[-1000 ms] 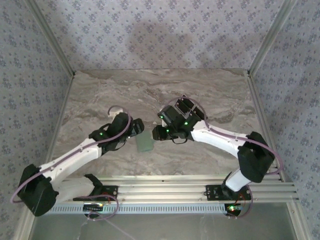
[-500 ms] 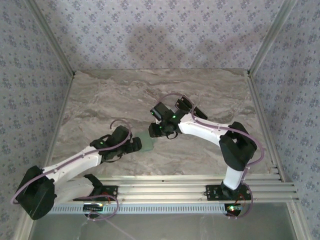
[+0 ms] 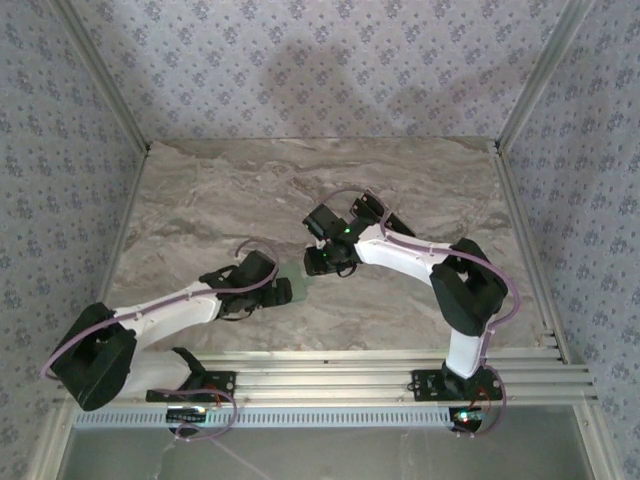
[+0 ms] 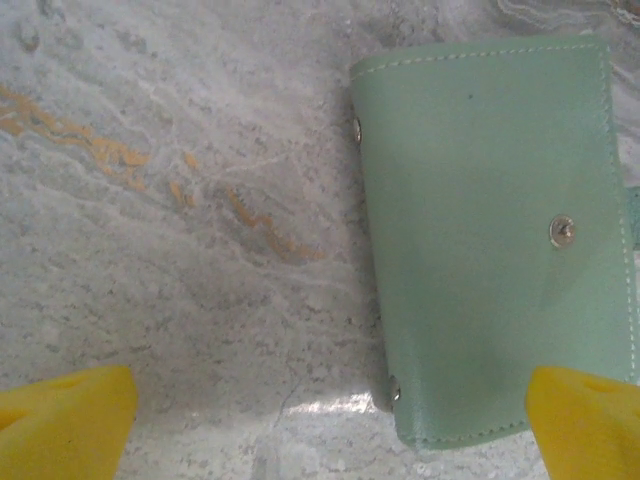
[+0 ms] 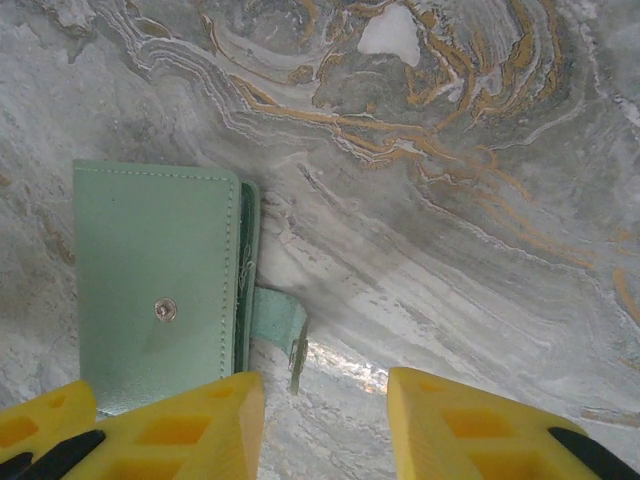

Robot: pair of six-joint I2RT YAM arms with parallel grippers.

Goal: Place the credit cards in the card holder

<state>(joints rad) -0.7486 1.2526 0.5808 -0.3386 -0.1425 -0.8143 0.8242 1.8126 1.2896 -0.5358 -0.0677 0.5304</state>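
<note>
One sage-green card holder (image 4: 480,180), silver snap (image 4: 562,230)

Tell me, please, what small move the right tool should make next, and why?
Probably nudge the right tool sideways onto the tab and close: the card holder lies folded flat, its tab sticking out loose just beside the open tool.

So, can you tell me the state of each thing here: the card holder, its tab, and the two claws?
card holder: folded, lying flat on the table.
closing tab: unfastened, sticking out at the side, off the snap stud.
left claw: open, holding nothing, one finger near a corner of the holder.
right claw: open, holding nothing, close to the tab.
</note>
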